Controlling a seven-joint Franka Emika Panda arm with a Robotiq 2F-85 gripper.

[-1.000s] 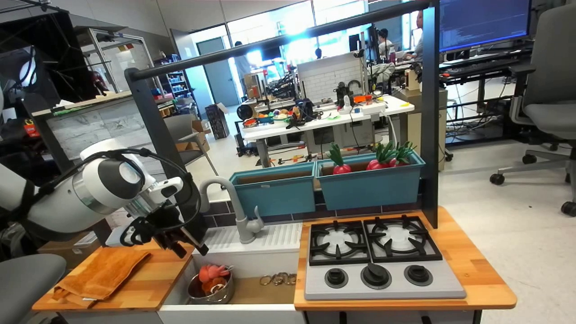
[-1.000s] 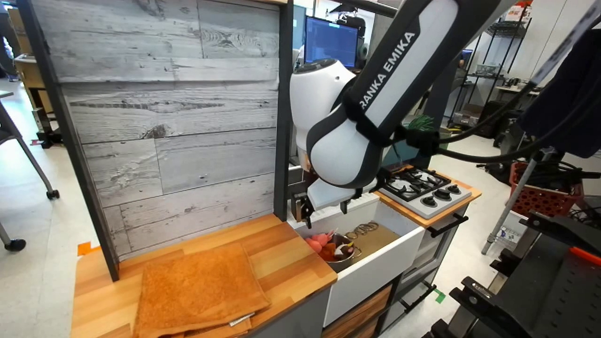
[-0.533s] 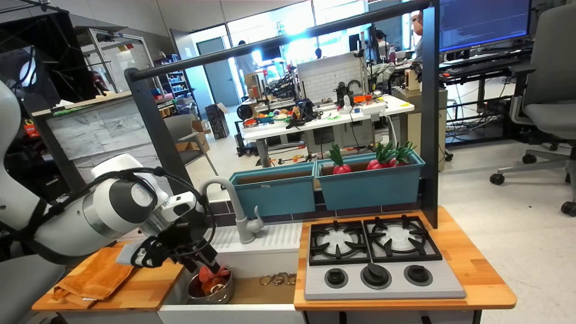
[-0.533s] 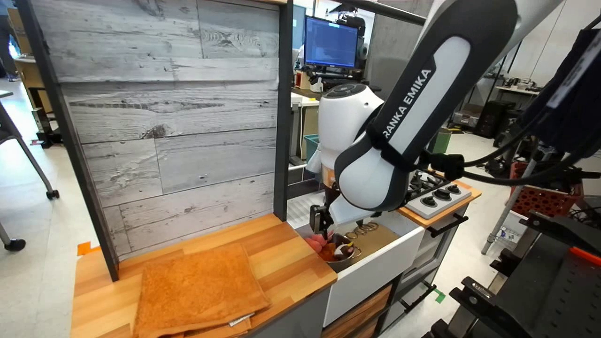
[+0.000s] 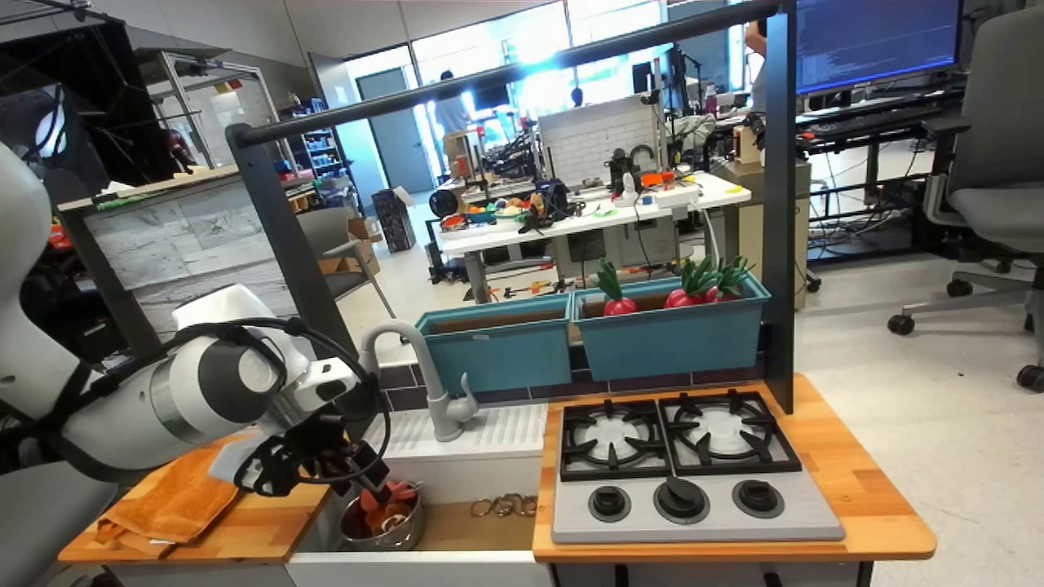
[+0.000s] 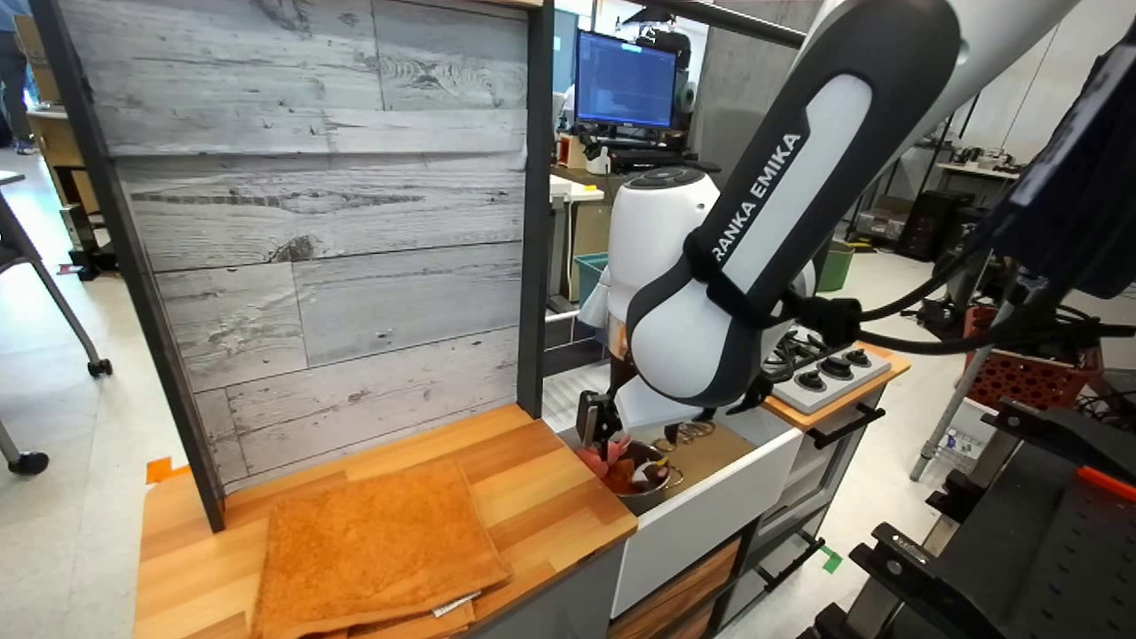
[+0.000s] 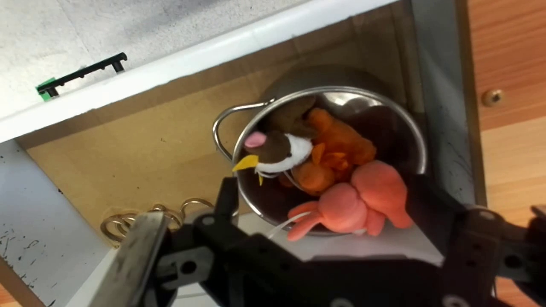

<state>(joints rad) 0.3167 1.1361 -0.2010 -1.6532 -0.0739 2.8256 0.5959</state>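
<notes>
Coral-pink plush (image 7: 341, 209) sits below and right of centre in the wrist view, overlapping the lower rim of a steel pot (image 7: 394, 128). My jaws stand wide open, holding nothing, a finger (image 7: 431, 209) showing on either side of it; whether the one at right touches it, I cannot tell. Beside it in the pot lie an orange plush (image 7: 341, 143) and a brown-and-white plush (image 7: 277, 153). Metal rings (image 7: 158, 208) lie lower left in the sink (image 7: 204, 57). Orange towel (image 6: 373, 550) covers part of the wooden bench (image 6: 550, 497), lower left in an exterior view.
</notes>
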